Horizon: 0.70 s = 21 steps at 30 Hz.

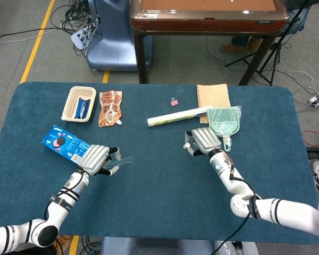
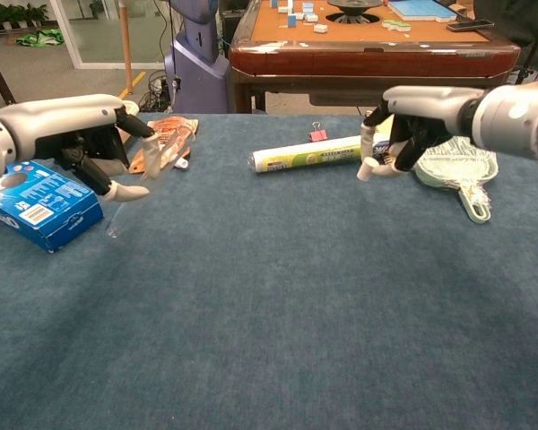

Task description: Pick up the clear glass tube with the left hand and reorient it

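Blue box (image 1: pixel 67 143) just beside left hand (image 1: pixel 95 159); bare table (image 1: pixel 159 180) rightward.

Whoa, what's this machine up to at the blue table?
It is a two-armed robot. Its left hand holds a clear glass tube just above the blue table, next to a blue box. Its right hand holds a small white cylinder, beside a green swatter and a rolled-up tube.
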### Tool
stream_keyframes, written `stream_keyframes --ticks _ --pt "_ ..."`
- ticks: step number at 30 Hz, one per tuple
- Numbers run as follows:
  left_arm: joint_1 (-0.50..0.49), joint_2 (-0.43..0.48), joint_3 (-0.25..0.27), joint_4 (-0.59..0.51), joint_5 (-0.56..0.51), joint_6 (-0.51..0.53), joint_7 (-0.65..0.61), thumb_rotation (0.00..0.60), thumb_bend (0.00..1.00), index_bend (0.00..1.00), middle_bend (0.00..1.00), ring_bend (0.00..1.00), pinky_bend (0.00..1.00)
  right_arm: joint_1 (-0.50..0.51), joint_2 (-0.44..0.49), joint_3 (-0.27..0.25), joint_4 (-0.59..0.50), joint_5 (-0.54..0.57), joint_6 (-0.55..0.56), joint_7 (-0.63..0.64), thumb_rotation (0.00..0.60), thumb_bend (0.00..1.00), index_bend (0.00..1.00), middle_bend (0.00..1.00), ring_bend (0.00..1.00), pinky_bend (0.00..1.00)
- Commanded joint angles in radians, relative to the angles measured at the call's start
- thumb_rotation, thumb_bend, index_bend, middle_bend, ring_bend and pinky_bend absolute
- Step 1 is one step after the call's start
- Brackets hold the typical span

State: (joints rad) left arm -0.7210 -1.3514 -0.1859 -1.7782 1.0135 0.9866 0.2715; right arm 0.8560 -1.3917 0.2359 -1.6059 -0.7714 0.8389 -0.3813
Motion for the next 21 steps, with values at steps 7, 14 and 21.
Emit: stream_keyframes --ticks 7,14,21 --pt "-0.04 -0.048 -0.035 0.0 -0.067 -0.033 -0.024 0.6 0.27 0.64 1.0 1.0 0.94 -0.112 0.245 0.096 -0.335 -0.235 0.021 0.285 0.6 0.5 0.61 1.0 1.0 1.0" --pt "-0.068 -0.091 -0.05 0.006 -0.121 -0.041 -0.028 0.6 0.27 0.64 1.0 1.0 0.94 -0.135 0.273 0.094 -0.388 -0.331 0.024 0.387 0.6 0.5 0.61 1.0 1.0 1.0" --pt "-0.094 -0.117 -0.061 0.014 -0.162 -0.036 -0.013 0.6 0.27 0.64 1.0 1.0 0.94 -0.117 0.26 0.08 -0.39 -0.345 0.018 0.393 0.6 0.5 0.62 1.0 1.0 1.0"
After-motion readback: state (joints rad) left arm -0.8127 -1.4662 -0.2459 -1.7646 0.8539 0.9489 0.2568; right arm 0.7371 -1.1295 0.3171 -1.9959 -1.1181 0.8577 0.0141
